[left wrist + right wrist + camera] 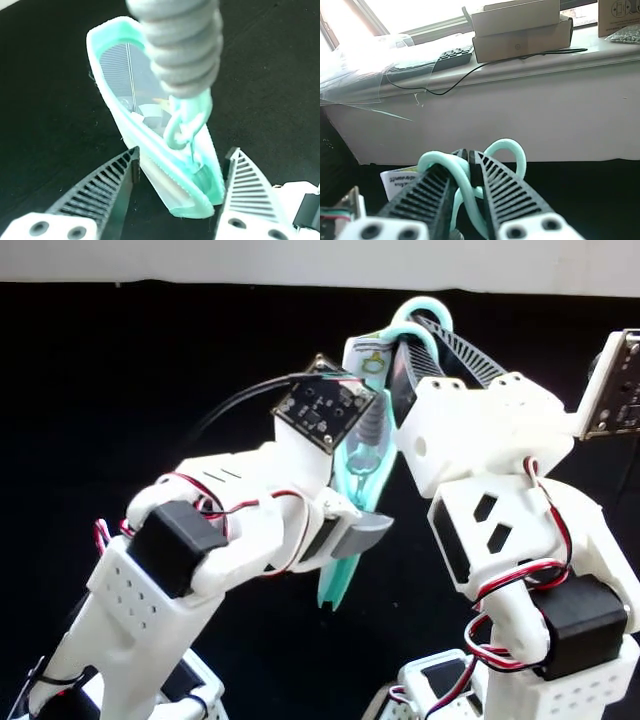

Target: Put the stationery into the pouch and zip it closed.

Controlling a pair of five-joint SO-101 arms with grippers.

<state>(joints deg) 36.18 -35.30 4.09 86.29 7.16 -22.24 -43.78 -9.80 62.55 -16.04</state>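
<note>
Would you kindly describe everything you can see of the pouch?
The pouch is soft, mint green with a clear panel, a toothed zip edge, a ring pull and a cord loop. It hangs roughly upright in the air. The right pincer is shut on its loop; its lower part sits in the left pincer.

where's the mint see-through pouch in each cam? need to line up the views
High view: the mint-rimmed clear plastic pouch hangs upright at centre, between the two arms.
Left wrist view: centre, seen along its length, above the black table.
Right wrist view: low centre; its mint cord loops are pinched in the right gripper.
Shared landmark: black ribbed fingers beside it in every view.
</note>
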